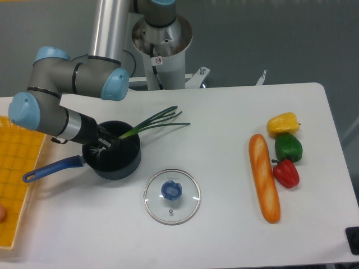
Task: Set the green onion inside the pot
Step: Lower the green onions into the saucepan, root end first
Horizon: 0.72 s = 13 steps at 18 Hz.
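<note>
The green onion (154,121) lies tilted across the right rim of the pot (124,166). Its pale root end dips inside the pot and its dark leaves fan out over the table to the right. The pot is a small dark saucepan at the left of the table, with its blue handle (50,168) pointing left. My gripper (106,143) reaches into the pot from the left. Its fingers are closing on the onion near its root end.
A clear glass lid (171,196) with a blue knob lies in front of the pot. A baguette (263,177) and yellow, green and red bell peppers (288,147) sit at the right. An orange mat (15,185) covers the left edge.
</note>
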{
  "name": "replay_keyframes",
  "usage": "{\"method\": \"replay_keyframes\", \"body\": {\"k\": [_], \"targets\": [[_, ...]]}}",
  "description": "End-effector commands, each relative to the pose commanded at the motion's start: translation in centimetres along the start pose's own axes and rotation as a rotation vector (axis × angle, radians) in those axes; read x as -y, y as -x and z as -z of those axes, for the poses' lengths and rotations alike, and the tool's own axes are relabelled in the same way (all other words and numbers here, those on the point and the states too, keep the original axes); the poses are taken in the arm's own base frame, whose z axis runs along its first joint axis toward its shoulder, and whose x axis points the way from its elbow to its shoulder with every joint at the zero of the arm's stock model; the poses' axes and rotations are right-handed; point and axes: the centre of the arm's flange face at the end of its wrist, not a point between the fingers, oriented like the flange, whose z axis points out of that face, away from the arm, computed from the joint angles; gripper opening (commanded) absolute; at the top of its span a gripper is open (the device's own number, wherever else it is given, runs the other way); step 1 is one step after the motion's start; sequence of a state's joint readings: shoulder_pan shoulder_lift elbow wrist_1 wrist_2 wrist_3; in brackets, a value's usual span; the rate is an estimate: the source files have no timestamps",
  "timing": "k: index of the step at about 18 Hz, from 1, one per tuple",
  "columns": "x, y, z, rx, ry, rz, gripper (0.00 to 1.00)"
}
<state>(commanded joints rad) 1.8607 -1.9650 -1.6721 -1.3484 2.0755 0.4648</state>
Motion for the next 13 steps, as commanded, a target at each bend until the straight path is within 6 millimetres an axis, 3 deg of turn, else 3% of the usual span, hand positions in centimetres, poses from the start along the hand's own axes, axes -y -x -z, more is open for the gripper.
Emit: {"method": "replay_keyframes", "body": {"k": [5,11,13], "targets": [[-0.6,1.6,1.9,-0.002,-0.043,0.034,0.00],[-2.2,6.5,6.0,-0.046,-0.102,0.101,0.00],[-3.8,7.9,7.1,-0.060,-0.135,0.132,0.00]]}}
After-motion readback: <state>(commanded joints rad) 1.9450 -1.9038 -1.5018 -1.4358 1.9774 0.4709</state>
